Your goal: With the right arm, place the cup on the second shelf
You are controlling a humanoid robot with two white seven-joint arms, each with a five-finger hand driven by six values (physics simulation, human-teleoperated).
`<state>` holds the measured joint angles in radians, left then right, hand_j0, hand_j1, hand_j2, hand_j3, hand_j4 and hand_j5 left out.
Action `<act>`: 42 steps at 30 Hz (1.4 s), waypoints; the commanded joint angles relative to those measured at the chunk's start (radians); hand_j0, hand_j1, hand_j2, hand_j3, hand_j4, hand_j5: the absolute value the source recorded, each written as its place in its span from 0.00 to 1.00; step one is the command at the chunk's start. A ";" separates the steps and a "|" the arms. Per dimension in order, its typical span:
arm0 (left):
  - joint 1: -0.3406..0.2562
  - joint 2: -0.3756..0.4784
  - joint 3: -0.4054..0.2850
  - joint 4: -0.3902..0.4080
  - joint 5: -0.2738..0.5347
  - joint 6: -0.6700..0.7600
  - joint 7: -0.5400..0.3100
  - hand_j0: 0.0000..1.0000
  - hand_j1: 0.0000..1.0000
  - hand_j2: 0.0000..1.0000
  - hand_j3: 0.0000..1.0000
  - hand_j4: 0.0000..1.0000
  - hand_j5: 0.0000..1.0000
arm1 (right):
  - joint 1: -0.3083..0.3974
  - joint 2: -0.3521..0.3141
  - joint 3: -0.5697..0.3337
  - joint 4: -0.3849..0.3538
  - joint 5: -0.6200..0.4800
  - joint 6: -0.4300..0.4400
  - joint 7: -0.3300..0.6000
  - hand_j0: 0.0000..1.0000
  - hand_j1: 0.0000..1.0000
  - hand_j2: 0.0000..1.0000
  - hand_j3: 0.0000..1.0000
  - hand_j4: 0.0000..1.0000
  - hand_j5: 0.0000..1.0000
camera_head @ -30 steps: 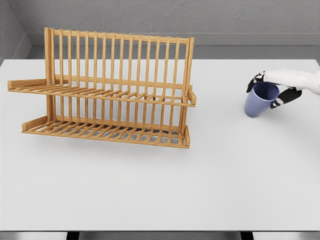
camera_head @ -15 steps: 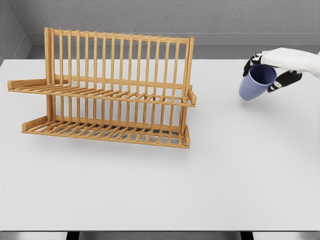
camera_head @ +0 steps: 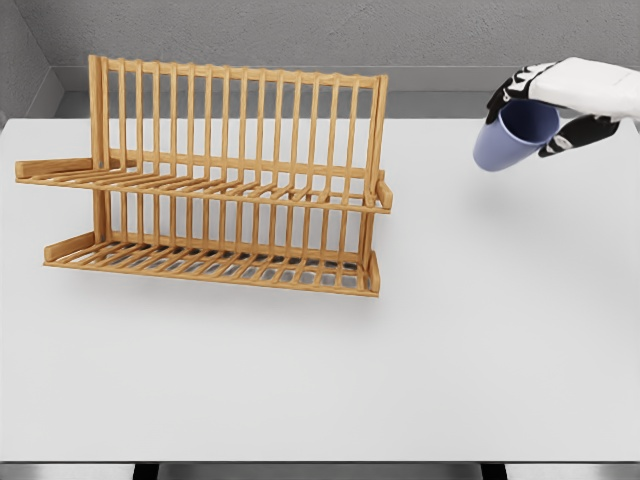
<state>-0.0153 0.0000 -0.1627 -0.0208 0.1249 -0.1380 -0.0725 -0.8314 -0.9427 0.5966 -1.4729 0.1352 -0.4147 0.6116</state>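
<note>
Table (camera_head: pixel 320 380): white surface filling the near field, bare in front; it carries the rack to the left of centre
Lower shelf (camera_head: pixel 210 265): nearest slatted tier of the wooden dish rack (camera_head: pixel 235 180), lying close to the table top, nothing on it
Second shelf (camera_head: pixel 200 188): upper slatted tier, running from the left end bar to the right post, backed by a row of upright bars; nothing on it
Cup (camera_head: pixel 512 135): blue, clear of the table at far right, tilted with its open mouth turned up and to the right, well apart from the rack
Right hand (camera_head: pixel 550 105): enters from the right edge, at about the height of the rack's top rail
Fingers (camera_head: pixel 508 88): dark-tipped, curled over the cup's rim and wall, clamped on it from above, with others pressing on the far side
Left arm: not in view
Step in hand: judged as the carry phase, cup grasped and raised but not yet brought over the rack
Next move: judged to call for a leftward sweep toward the second shelf, approaching from the open front, then lowering the cup onto the slats before letting go
</note>
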 commanded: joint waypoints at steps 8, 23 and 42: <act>0.000 0.000 0.000 -0.001 -0.001 0.000 -0.001 1.00 1.00 1.00 1.00 1.00 1.00 | 0.002 -0.042 -0.069 -0.075 -0.005 0.001 -0.001 0.62 0.62 0.62 0.62 0.62 0.62; 0.000 0.000 0.000 0.001 0.001 0.000 -0.001 1.00 1.00 1.00 1.00 1.00 1.00 | 0.006 -0.054 -0.098 -0.280 -0.006 -0.003 -0.001 0.64 0.64 0.64 0.64 0.64 0.64; 0.000 0.000 0.000 -0.001 0.001 0.000 0.000 1.00 1.00 1.00 1.00 1.00 1.00 | -0.002 0.084 -0.086 -0.282 -0.008 -0.148 -0.001 0.65 0.65 0.65 0.65 0.65 0.65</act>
<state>-0.0153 0.0000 -0.1627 -0.0207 0.1248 -0.1381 -0.0725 -0.8330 -0.8780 0.5112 -1.7549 0.1320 -0.5638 0.6117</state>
